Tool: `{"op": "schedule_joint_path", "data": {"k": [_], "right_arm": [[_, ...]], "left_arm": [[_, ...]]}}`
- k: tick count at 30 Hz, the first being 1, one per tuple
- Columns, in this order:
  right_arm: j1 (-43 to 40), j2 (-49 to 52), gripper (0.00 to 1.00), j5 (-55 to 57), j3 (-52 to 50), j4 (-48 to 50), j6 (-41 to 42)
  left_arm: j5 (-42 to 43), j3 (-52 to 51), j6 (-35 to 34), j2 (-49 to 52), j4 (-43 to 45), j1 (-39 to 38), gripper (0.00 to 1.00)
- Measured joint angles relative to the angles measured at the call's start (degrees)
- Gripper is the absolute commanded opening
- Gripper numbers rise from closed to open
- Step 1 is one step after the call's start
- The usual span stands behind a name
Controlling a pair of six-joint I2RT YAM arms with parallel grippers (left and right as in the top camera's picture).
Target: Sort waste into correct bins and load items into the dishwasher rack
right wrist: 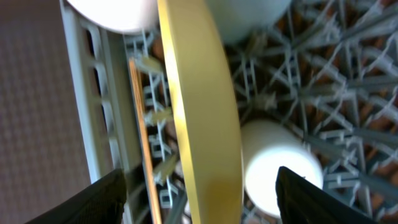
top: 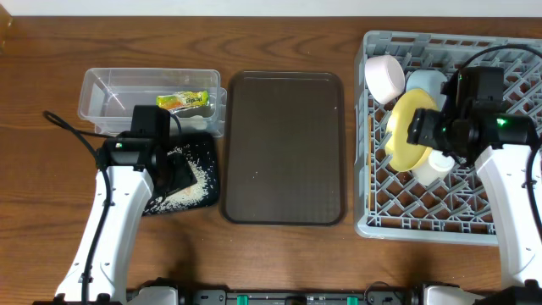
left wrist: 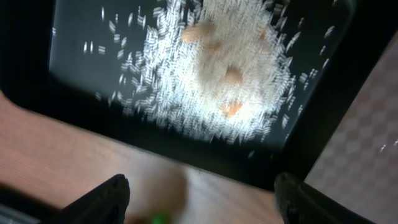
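Note:
The yellow plate (top: pixel 406 127) stands on edge in the grey dishwasher rack (top: pixel 508 229). My right gripper (top: pixel 423 129) is open, its fingers wide on either side of the plate's rim (right wrist: pixel 199 112) without gripping it. The pinkish-white bowl (top: pixel 384 78), light blue bowl (top: pixel 426 82) and white cup (top: pixel 436 163) also sit in the rack. A chopstick (right wrist: pixel 143 143) lies by the rack wall. The wrapper (top: pixel 182 101) lies in the clear tub (top: pixel 102 97). Rice scraps (top: pixel 196 182) lie in the black tray (top: pixel 212 148). My left gripper (top: pixel 174 174) is open and empty above that tray's edge (left wrist: pixel 74 68).
The dark brown serving tray (top: pixel 284 148) lies between the bins and the rack, and its corner shows in the left wrist view (left wrist: pixel 367 143). The black tray (left wrist: pixel 93 155) lies under my left fingers (left wrist: pixel 202 199).

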Motion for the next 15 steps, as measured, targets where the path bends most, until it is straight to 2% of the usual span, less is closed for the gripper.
{"op": "schedule_joint_path", "data": {"k": [4, 8, 13, 15], "right_arm": [[0.1, -0.2, 0.77, -1.4, 0.0, -3.4, -0.1], [0.1, -2.1, 0.78, -2.2, -1.3, -4.1, -0.3], [0.1, -11.3, 0.82, -2.6, -9.1, 0.3, -0.5], [0.1, -16.5, 0.88, -2.6, -13.3, 3.0, -0.7]], "left_arm": [[1.2, 0.0, 2.3, -0.9, -1.1, -0.1, 0.77], [2.5, 0.0, 4.3, -6.1, -1.4, -1.3, 0.76], [2.7, -0.7, 5.2, -17.0, 0.1, -4.5, 0.72], [2.7, -2.4, 5.4, -22.1, 1.3, -6.0, 0.73]]}}
